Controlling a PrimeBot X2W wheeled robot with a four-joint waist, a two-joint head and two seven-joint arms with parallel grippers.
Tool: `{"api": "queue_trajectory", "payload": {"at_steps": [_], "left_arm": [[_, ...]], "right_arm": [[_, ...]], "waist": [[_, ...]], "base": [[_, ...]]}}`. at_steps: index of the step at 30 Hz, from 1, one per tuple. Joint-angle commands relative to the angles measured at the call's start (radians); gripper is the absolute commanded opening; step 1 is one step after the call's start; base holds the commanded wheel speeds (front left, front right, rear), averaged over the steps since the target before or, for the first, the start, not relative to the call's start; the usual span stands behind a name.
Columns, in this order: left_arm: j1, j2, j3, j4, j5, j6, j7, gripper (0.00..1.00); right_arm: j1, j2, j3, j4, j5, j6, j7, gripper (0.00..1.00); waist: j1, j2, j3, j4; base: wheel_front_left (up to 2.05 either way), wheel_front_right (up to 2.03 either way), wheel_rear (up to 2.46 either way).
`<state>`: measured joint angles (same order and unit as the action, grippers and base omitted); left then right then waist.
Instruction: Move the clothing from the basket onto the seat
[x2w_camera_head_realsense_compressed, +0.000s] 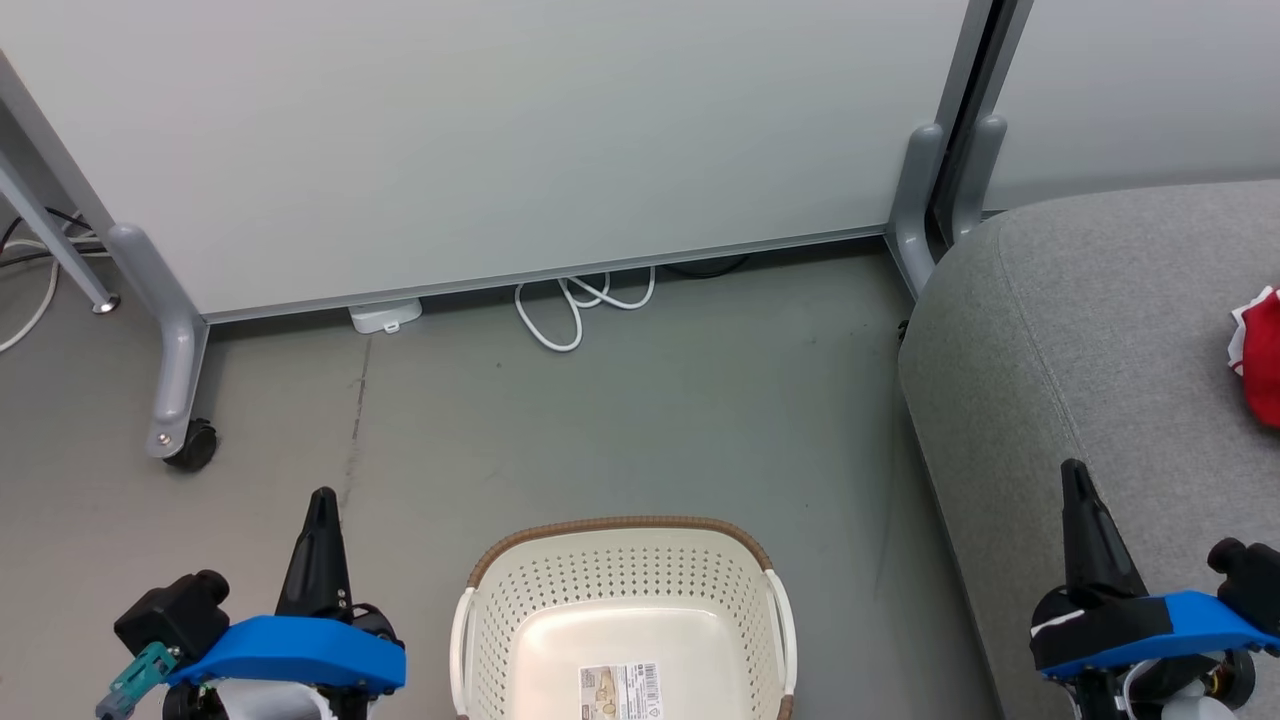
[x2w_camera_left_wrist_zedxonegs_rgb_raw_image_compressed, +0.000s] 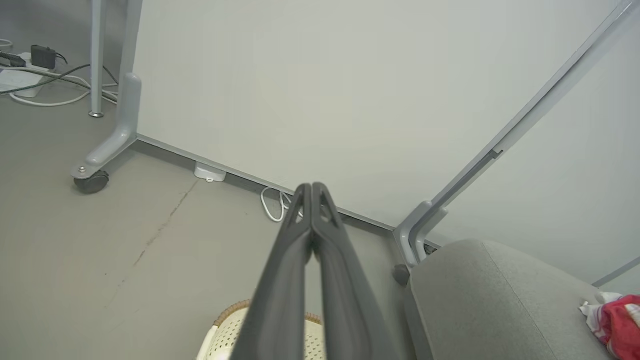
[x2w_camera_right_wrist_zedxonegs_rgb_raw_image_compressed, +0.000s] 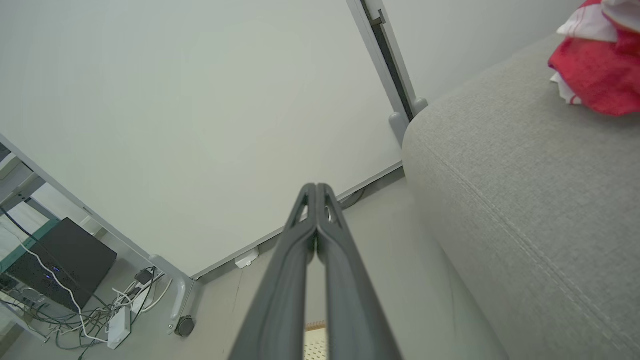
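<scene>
Both pairs of fingers are pressed together on nothing: left gripper (x2w_camera_head_realsense_compressed: 322, 497) beside the basket (x2w_camera_head_realsense_compressed: 620, 575), right gripper (x2w_camera_head_realsense_compressed: 1072, 468) over the seat (x2w_camera_head_realsense_compressed: 1080, 340) edge. Clothing (x2w_camera_head_realsense_compressed: 1263, 360) lies bunched on the seat, well apart from the basket. It looks soft, light, floppy — best pinched at a raised fold, likely to sag and trail.

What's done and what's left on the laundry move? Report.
Done: the basket shows a bare bottom; red clothing lies on the sofa. In hand: nothing; left fingers and right fingers are shut, empty. Left: seemingly nothing, though the basket's near end is out of frame.
</scene>
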<state>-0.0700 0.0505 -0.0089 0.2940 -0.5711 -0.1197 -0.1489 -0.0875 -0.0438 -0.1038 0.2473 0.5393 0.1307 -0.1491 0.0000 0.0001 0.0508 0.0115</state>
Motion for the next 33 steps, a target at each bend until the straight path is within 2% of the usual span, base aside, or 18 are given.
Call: {"api": "queue_trajectory", "payload": {"at_steps": [1, 33], "left_arm": [[-0.027, 0.001, 0.012, -0.018, -0.049, -0.004, 0.012, 0.00], [-0.036, 0.000, 0.058, -0.033, -0.461, -0.008, 0.117, 0.00]], "right_arm": [[-0.011, -0.005, -0.001, -0.015, 0.051, 0.000, 0.010, 0.00], [-0.018, -0.007, -0.006, -0.011, 0.476, 0.000, 0.116, 0.00]], "waist": [[0.0000, -0.0001, -0.001, 0.000], [0.0000, -0.0001, -0.016, -0.004]], "base": [[0.00, 0.00, 0.00], [0.00, 0.00, 0.00]]}}
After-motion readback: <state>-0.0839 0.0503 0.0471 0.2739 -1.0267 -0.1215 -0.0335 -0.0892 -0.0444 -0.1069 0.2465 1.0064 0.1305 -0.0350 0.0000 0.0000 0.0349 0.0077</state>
